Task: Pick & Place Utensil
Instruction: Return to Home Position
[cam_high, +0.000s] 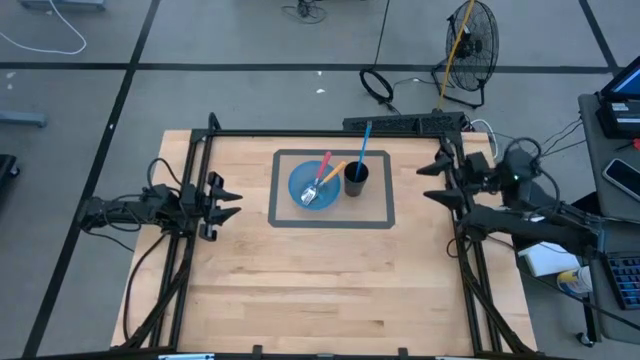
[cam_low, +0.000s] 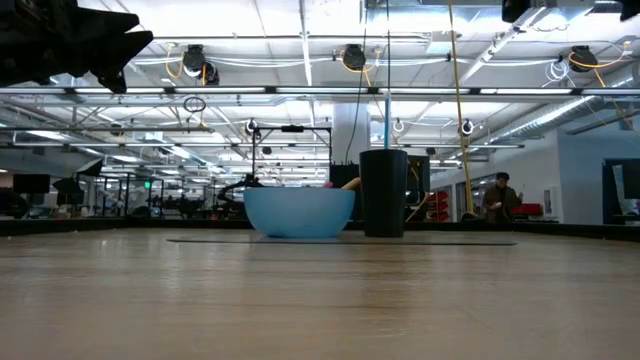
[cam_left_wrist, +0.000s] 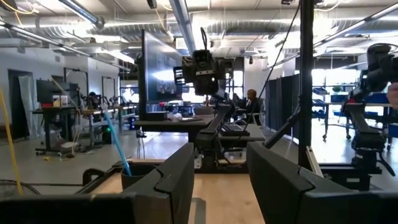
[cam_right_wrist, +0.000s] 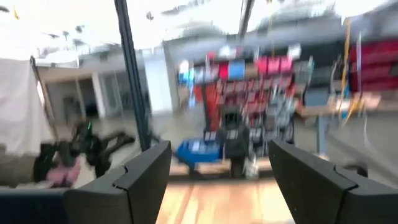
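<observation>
1. We are locating the blue bowl inside the grey-bordered rectangle, which is lying nearer the desk's far edge, about midway between its left and right edges.
2. The pink fork is resting in the bowl, its handle leaning over the far rim. An orange-handled utensil is lying beside it.
3. The black cup is standing upright just right of the bowl, with the blue straw leaning out of it.
4. The left gripper is hovering by the desk's left edge, fingers partly open, gripping nothing.
5. The right gripper is hovering by the right edge, fingers likewise parted and empty.
</observation>
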